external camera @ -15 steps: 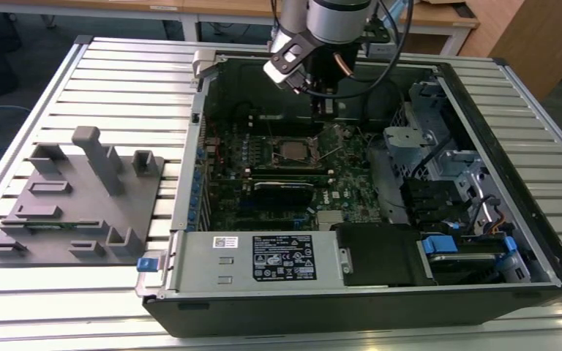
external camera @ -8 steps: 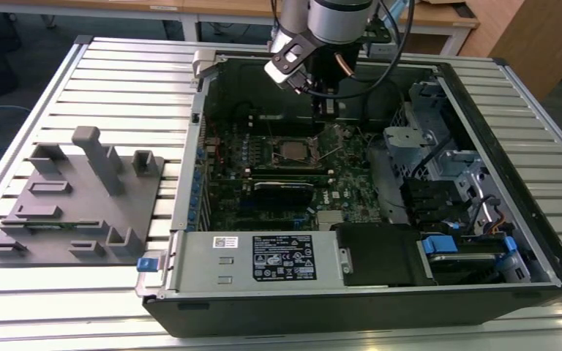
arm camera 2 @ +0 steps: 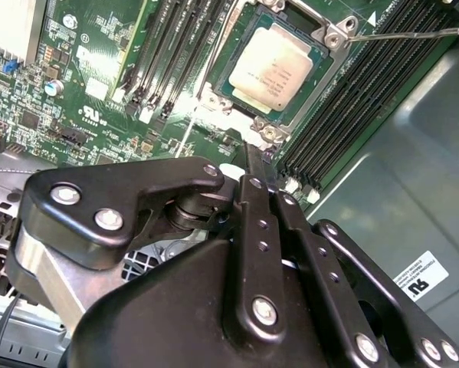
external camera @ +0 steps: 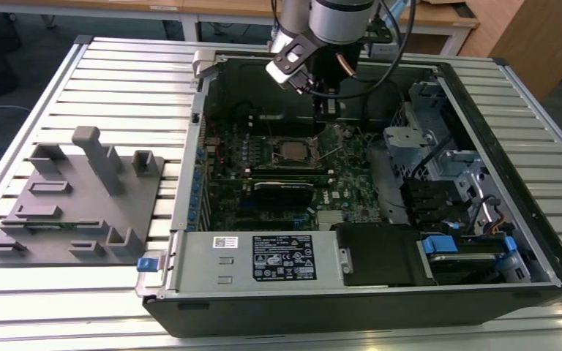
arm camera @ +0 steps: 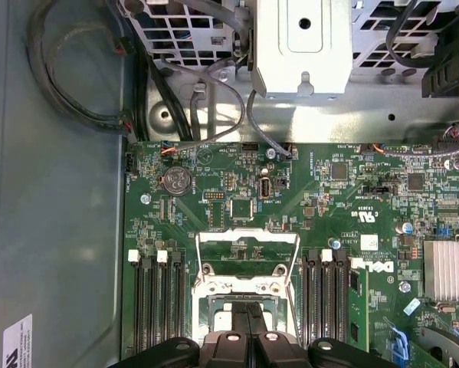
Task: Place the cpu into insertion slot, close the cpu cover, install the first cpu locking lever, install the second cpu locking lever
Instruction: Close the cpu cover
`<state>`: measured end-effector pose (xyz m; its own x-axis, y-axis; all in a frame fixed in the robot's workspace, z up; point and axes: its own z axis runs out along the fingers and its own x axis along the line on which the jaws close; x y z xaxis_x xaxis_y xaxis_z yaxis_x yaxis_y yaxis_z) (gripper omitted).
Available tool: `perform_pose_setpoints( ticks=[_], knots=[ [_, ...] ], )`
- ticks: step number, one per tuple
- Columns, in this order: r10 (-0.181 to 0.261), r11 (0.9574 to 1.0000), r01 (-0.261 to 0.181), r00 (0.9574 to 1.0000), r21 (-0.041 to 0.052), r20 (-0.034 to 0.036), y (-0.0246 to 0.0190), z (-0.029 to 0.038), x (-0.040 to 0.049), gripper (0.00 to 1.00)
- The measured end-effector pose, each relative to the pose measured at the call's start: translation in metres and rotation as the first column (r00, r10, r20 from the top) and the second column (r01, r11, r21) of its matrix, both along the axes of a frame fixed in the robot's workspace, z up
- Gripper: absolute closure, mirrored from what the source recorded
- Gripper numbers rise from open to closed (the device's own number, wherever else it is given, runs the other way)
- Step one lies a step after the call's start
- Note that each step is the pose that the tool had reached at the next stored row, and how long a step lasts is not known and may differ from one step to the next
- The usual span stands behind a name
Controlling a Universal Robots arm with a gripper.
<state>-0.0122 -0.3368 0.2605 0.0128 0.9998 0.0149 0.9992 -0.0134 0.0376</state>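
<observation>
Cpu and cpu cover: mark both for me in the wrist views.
cpu [arm camera 2: 271, 65], second wrist view, centre of its metal top.
cpu cover [arm camera: 248, 234], first wrist view, crossbar of its silvery frame.

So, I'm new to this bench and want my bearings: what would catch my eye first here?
The open computer case lying on the slatted table, green board exposed, with the robot arm reaching into it. In the second wrist view the pale square cpu sits in the insertion slot, just past the gripper. A grey moulded tray lies at the exterior view's left.
</observation>
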Motion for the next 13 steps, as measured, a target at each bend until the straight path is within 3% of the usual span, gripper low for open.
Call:
perform_pose_setpoints(
  ticks=[13],
  knots=[
    [0.000,1.0000,0.000,1.0000,0.0000,0.0000,0.0000,-0.0001,0.0029,0.90]
  ],
)
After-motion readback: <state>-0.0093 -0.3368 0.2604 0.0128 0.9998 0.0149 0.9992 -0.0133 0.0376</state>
